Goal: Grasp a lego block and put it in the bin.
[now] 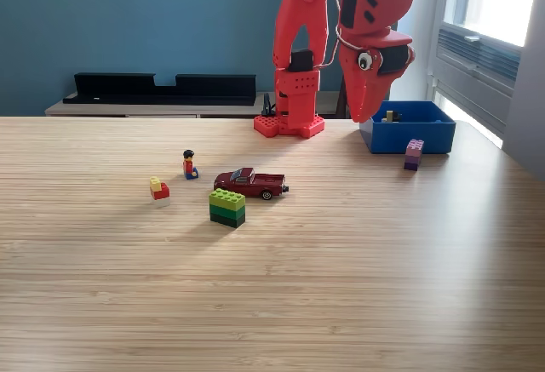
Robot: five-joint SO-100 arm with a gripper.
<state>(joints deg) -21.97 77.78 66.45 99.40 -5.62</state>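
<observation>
Bin (pixel 407 136): blue, open-topped, low-walled; stands on the desk (pixel 272 287) at the exterior view's right, just beside the arm's base (pixel 289 123). A small pale piece (pixel 390 117) shows inside it, against the back wall.
Purple block (pixel 414 154): stands on the desk outside the bin, touching or nearly touching its front wall.
Green block (pixel 227 207): lime over dark green, near mid-desk, well apart from the bin.
Red-and-yellow block (pixel 159 191): small, at the exterior view's left of the green block.
Toy car (pixel 252 183): dark red, just behind the green block.
Figure (pixel 190 165): small, upright, between car and red-and-yellow block.
Hand (pixel 366 115): red, pointing down, hanging just at the bin's left edge in the exterior view; it touches nothing.
Hand state: you cannot tell whether the fingers are spread or pressed together (they overlap from this angle); nothing is seen pinched in them.
Step in hand: judged to be choosing and reaching a block on the desk.
Doing it well: you should lift clear of the bin wall first, come down from above with fingers spread either side of one block, and keep off the car.
</observation>
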